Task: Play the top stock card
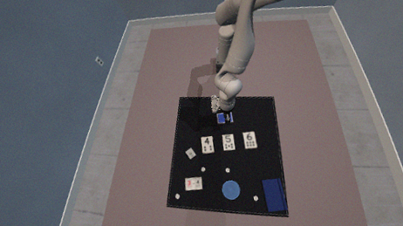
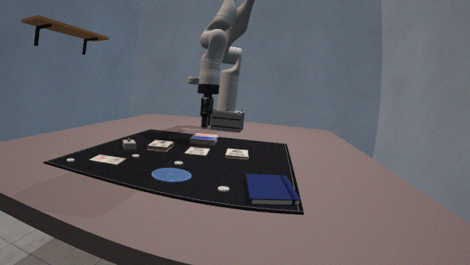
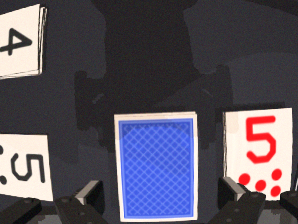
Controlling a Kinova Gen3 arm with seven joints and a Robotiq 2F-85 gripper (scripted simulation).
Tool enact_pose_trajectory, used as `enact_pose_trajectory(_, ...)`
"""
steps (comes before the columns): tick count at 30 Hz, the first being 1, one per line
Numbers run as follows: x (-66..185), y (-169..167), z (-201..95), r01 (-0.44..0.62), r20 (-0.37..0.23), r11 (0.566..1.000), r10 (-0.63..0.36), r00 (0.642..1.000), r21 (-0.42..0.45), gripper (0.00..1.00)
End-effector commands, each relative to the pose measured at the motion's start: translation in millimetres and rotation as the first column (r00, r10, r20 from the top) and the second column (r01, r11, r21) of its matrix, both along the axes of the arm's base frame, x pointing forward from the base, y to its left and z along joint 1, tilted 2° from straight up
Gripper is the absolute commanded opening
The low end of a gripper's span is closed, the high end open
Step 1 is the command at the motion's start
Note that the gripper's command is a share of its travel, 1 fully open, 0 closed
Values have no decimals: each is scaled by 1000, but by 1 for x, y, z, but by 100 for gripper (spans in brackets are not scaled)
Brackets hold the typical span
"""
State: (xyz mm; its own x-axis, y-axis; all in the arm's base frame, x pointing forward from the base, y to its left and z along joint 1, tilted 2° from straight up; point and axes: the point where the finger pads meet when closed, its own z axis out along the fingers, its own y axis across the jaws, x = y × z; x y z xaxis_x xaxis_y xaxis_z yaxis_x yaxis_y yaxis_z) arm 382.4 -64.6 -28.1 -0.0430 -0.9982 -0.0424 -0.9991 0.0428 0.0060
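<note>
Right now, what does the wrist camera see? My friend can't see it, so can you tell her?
A blue-backed card, face down, lies straight below the open gripper, whose dark fingers stand on either side of it, apart from it. A red 5 card lies to its right, and black 4 and 5 cards lie to its left, on a black mat.
</note>
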Motion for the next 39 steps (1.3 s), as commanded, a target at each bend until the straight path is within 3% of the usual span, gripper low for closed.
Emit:
enact_pose_trajectory(1, 3, -4, -8, -3, 6, 1000, 3, 1000, -6, 85)
enact_pose_trajectory(12, 3, -3, -22, -3, 5, 1000, 3, 1000, -4, 85)
enact_pose_trajectory(39, 3, -3, -23, -2, 4, 1000, 2, 1000, -4, 85)
